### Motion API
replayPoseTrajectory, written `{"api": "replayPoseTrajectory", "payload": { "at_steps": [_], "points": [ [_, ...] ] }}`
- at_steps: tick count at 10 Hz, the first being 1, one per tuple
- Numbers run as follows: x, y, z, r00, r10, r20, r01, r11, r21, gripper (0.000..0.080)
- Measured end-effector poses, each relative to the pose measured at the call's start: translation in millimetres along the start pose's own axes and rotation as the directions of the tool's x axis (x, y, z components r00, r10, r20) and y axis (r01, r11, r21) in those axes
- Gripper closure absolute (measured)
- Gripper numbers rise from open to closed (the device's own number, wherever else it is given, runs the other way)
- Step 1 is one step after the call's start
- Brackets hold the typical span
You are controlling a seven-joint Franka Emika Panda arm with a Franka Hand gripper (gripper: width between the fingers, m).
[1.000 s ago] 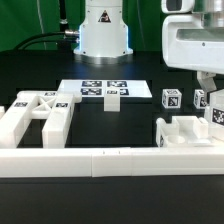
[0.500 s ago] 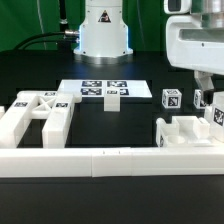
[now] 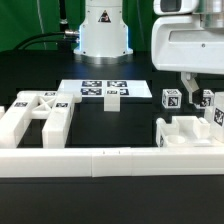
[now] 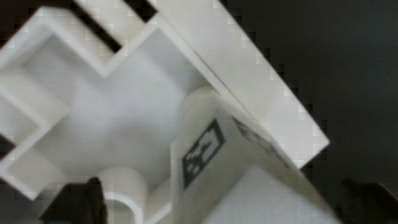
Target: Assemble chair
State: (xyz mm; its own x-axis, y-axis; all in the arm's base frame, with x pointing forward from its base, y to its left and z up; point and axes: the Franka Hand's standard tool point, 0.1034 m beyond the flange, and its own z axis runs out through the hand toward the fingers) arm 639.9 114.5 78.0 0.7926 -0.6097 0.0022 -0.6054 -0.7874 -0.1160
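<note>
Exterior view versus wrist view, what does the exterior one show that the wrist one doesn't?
Only the exterior view shows the X-braced frame and the marker board. Only the wrist view shows a close look into a white chair piece with angled walls. Both show a tagged white part, though I cannot tell if it is the same one.

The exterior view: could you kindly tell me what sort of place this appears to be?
Probably a robotics lab bench: a robot arm's white base on a black table, a marker board of printed tags before it, and tagged white chair pieces by a low border wall.
</note>
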Motion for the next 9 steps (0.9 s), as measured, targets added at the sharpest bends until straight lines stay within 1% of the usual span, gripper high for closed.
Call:
{"api": "replayPoseTrajectory", "payload": {
  "at_steps": [2,3,4,5,6,8,9],
  "points": [
    [0.7,-2.4,-3.9,0.968,-0.250,0.021,0.250,0.967,-0.038,0.0151],
    [1.9,-3.9,-4.7,0.927,-0.373,0.029,0.375,0.926,-0.055,0.0151],
    [2.3,-5.9,-4.8,0.888,-0.458,0.037,0.459,0.886,-0.064,0.0151],
    [2.9,-5.3,-4.5,0.844,-0.534,0.047,0.536,0.842,-0.062,0.0151],
    [3.4,-4.5,-4.2,0.816,-0.576,0.053,0.578,0.814,-0.061,0.0151],
    [3.3,-4.5,-4.0,0.727,-0.684,0.060,0.686,0.725,-0.053,0.0151],
    [3.6,-3.9,-3.7,0.708,-0.704,0.062,0.707,0.706,-0.051,0.0151]
  ]
}}
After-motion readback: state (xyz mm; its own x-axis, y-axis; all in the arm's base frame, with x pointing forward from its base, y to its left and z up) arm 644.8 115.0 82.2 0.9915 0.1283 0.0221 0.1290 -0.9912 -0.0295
